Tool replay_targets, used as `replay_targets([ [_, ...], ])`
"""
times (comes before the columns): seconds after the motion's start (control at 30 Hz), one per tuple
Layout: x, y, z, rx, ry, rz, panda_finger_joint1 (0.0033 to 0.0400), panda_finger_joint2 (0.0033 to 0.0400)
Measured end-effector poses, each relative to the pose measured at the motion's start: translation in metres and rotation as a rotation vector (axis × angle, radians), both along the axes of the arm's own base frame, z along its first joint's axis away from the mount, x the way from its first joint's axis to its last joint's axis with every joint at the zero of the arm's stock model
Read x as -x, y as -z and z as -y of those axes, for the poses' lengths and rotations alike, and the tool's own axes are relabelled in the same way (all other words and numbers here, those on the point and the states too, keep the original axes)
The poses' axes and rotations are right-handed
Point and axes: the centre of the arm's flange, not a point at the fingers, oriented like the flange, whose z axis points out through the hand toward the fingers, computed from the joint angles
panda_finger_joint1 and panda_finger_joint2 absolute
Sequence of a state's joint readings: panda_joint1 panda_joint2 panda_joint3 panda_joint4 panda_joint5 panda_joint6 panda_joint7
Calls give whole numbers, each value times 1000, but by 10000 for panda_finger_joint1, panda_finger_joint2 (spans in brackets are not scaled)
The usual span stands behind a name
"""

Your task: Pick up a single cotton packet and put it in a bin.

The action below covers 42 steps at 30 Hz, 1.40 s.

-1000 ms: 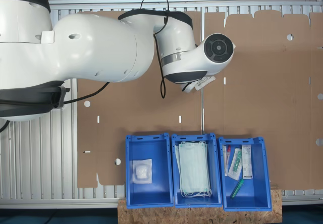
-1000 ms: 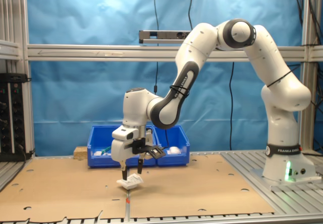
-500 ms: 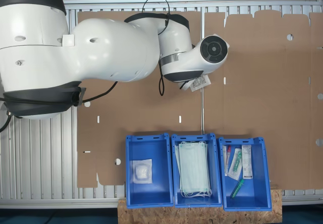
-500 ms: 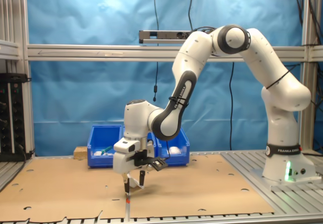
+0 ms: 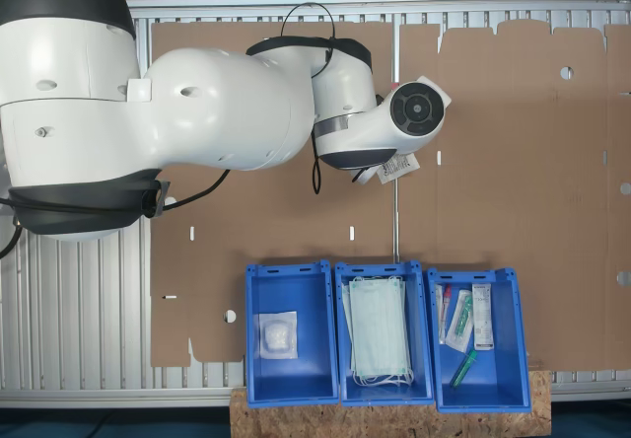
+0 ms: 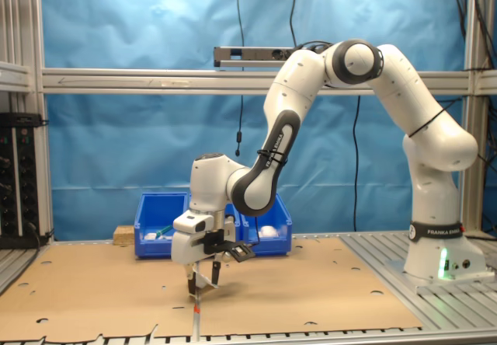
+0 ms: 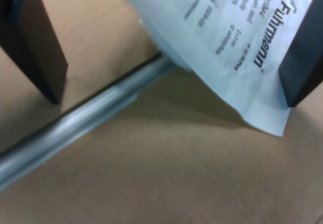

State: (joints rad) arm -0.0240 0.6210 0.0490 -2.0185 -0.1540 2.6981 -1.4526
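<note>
The cotton packet (image 7: 229,37) is seen in the wrist view as a thin, flat sheet of white paper with a soft crease at its edge, tilted over the brown cardboard of the tabletop (image 7: 166,173). Fine dark print is carried on its face, but the lines are left unread here. A smooth grey metal rail (image 7: 75,128) is seen below it, running across the cardboard.

The fingers (image 7: 35,42) are black, flat and straight-edged; they are spread wide apart. The packet lies against the inner face of one finger at its edge, while the other finger stands well apart from it — so the packet is touched, but it cannot be told that it is clamped.

In the second exterior view the gripper (image 6: 201,282) is held low, just above the cardboard. In the first exterior view a corner of the packet (image 5: 398,169) is seen under the round white wrist, well apart from the three blue plastic bins (image 5: 288,272) — rectangular, glossy, placed side by side.
</note>
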Motion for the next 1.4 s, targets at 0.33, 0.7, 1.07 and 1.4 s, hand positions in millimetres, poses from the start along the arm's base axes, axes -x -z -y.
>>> replay_targets([
  [0.33,-1,-1,9,0,13,9,400,400],
  [0.7,-11,-9,22,4,23,33,400,400],
  [1.07,-28,-26,35,8,41,79,400,400],
  [1.4,-28,-26,35,8,40,79,400,400],
])
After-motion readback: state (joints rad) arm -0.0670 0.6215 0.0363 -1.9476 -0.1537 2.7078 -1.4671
